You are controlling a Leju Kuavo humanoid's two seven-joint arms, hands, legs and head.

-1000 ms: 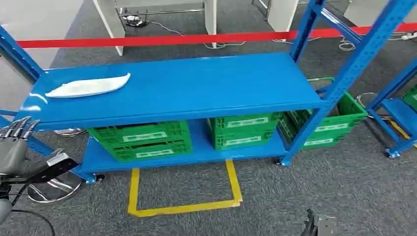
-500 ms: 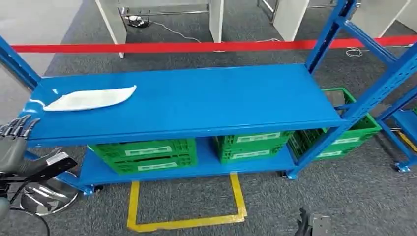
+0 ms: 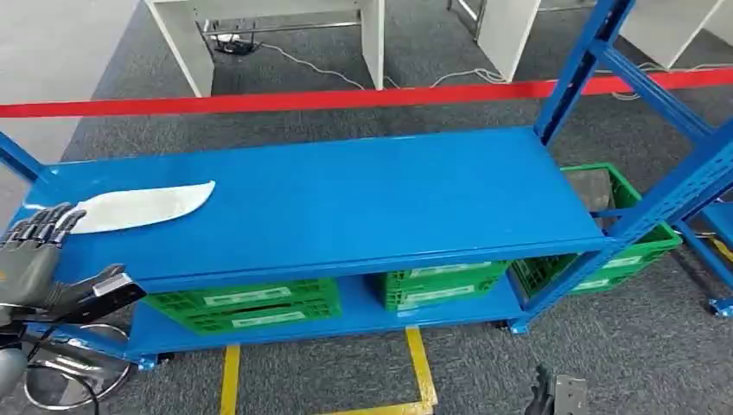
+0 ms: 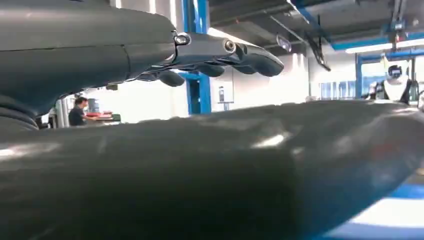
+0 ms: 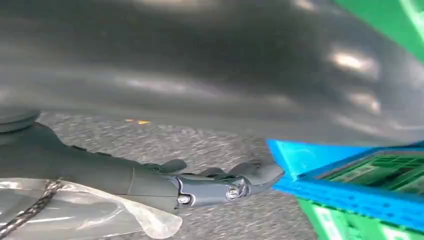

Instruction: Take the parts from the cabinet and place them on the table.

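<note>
Left hand (image 3: pixel 35 264) is hovering empty with fingers spread at the shelf's (image 3: pixel 346 207) near corner, just short of the white part (image 3: pixel 138 207), because I am lining up a flat reach; my right hand (image 5: pixel 220 182) is hanging loosely open by the floor.

You have one white part (image 3: pixel 143 207) on the top shelf (image 3: pixel 346 207), near its left edge. One blue rack in front of you, two shelf levels counted. Green crates: two stacks of two (image 3: pixel 238 304) (image 3: pixel 436 285) on the lower shelf, one more (image 3: pixel 605 251) such stack just past the rack's right end, so six in your count. One red tape line (image 3: pixel 346 98) crosses behind the rack. One left hand (image 3: pixel 39 264) sits at the top shelf's front left corner, and one right hand (image 5: pixel 200 185) shows in the right wrist view.
</note>
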